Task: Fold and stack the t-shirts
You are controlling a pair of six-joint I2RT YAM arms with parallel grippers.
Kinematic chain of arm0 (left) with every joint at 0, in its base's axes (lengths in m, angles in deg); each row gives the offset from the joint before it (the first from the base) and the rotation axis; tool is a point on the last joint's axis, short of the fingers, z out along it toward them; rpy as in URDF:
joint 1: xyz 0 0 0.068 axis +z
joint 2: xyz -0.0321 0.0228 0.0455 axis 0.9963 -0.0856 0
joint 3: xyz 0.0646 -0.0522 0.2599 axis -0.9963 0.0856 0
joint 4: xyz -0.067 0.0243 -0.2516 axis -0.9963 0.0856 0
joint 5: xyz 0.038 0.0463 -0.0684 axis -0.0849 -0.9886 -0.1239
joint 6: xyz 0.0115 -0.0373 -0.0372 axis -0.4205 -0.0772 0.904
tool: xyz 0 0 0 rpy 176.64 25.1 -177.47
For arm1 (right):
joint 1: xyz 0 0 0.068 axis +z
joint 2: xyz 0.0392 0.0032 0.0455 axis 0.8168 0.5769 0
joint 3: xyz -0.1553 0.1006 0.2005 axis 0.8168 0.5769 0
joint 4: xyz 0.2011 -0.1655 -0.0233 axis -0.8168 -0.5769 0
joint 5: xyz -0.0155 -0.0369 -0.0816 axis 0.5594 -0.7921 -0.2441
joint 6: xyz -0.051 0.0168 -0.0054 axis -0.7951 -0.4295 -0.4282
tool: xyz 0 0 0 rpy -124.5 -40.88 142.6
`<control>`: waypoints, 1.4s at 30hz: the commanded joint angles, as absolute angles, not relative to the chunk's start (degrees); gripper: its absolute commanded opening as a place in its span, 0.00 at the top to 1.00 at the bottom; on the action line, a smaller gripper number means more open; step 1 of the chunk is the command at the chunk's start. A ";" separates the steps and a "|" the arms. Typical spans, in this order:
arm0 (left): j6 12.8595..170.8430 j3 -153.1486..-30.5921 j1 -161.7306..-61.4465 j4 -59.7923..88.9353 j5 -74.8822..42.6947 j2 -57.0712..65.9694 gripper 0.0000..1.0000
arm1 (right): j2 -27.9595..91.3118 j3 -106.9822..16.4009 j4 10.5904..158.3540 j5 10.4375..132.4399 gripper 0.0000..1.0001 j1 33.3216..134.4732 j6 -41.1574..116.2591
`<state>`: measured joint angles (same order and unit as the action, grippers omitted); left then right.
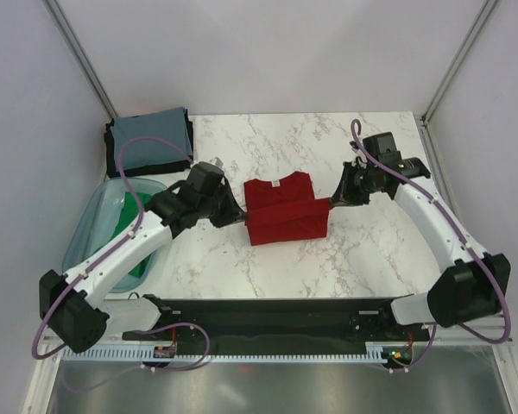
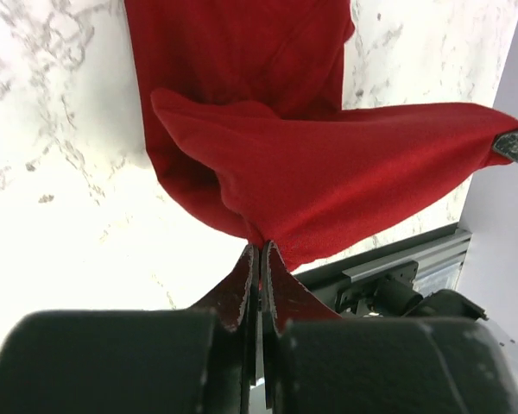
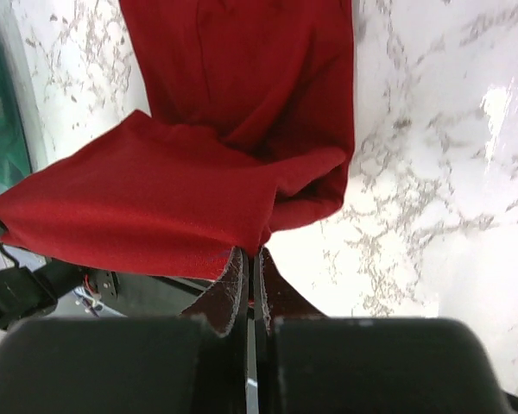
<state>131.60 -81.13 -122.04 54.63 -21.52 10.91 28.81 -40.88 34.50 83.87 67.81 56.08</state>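
The dark red cloth t-shirt (image 1: 281,211), clenched at both ends by the left jaws and right jaws, is held half-folded over the marble bench (image 1: 354,259), while grey-blue and dark folded shirts (image 1: 151,138) are already stacked and a bright green shirt (image 1: 141,266) is left.

Both arms stretch forward and bend inward, wrists raised, facing each other. The left claw (image 2: 259,250) and the right claw (image 3: 249,252) each have their fingers pinched tight on an edge of the red shirt (image 1: 281,211)
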 commanded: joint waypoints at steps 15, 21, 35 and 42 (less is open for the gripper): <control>114.73 -106.40 -101.54 54.29 -6.88 -22.68 0.98 | 67.81 -73.96 38.22 76.45 1.00 65.93 55.52; 108.84 -138.79 -96.43 66.38 -1.33 -50.54 0.59 | 87.08 -102.07 33.04 78.11 0.02 65.05 60.79; 114.71 -98.57 -97.83 42.20 -12.40 -23.52 0.21 | 46.18 -44.49 51.66 79.79 0.02 65.76 58.95; 119.38 -86.93 -98.97 26.97 -7.04 -23.67 0.01 | 30.32 -23.37 54.24 83.66 0.02 66.20 55.28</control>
